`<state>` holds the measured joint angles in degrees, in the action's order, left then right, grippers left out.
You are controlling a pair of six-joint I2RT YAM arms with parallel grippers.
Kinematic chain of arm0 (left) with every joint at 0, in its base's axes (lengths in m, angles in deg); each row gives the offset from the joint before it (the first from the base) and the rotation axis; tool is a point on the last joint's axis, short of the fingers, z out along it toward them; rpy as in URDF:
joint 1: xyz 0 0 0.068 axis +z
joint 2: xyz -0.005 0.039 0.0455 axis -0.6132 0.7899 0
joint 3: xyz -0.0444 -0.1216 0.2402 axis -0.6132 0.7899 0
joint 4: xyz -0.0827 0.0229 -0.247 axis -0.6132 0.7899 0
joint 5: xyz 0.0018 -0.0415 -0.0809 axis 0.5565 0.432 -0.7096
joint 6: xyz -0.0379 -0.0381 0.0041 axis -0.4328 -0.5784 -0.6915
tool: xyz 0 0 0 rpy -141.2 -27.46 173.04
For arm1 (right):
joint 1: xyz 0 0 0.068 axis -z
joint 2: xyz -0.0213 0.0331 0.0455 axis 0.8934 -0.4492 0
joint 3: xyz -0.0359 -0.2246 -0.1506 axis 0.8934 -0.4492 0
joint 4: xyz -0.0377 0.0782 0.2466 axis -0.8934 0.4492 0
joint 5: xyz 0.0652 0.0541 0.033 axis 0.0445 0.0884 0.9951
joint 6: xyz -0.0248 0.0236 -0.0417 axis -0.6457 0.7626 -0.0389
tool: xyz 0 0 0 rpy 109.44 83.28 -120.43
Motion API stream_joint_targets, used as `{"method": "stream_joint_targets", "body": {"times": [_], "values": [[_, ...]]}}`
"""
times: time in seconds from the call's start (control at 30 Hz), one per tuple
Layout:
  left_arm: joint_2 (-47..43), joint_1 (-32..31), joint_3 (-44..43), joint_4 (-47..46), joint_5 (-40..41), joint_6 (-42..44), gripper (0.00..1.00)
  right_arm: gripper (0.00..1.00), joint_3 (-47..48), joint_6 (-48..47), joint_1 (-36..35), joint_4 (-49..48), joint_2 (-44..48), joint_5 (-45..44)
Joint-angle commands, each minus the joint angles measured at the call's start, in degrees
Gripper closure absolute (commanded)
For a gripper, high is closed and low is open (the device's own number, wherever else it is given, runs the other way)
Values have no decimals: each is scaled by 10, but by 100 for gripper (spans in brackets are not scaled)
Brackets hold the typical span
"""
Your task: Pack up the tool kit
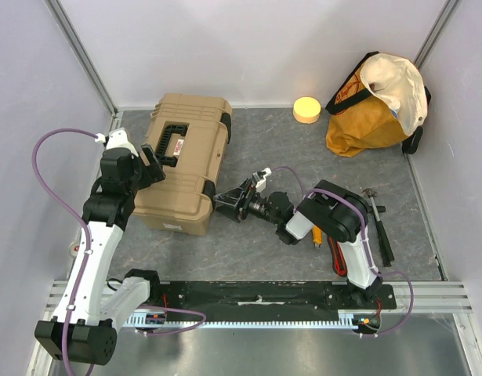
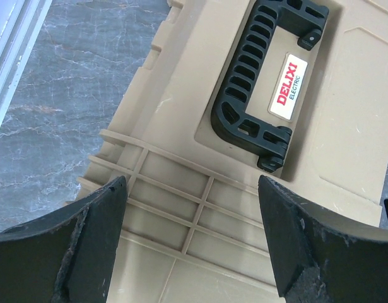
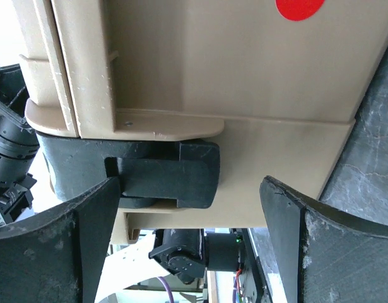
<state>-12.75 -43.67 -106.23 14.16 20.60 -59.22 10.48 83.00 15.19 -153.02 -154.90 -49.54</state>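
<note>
The tan toolbox lies at the left of the mat with its lid down and its black handle on top. My left gripper is open and empty over the box's left part. In the left wrist view the ribbed lid lies under the open gripper, with the handle and a red-white label beyond. My right gripper is open at the box's right front side. In the right wrist view my gripper faces a black latch on the tan wall.
A hammer, a screwdriver with a yellow-orange handle and a dark tool lie on the mat at the right, by my right arm. An orange-yellow cloth bag and a yellow round object stand at the back right. Walls close in on both sides.
</note>
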Motion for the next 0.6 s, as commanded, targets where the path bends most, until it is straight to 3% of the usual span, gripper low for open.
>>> {"method": "stream_joint_targets", "body": {"times": [0.0, 0.57], "values": [[18, -22, 47, 108, -176, -60, 14, 2, 50, -31, -31, -175, -9, 41], [11, -23, 55, 100, -191, -70, 15, 2, 29, -43, -58, -174, 97, -42]]}}
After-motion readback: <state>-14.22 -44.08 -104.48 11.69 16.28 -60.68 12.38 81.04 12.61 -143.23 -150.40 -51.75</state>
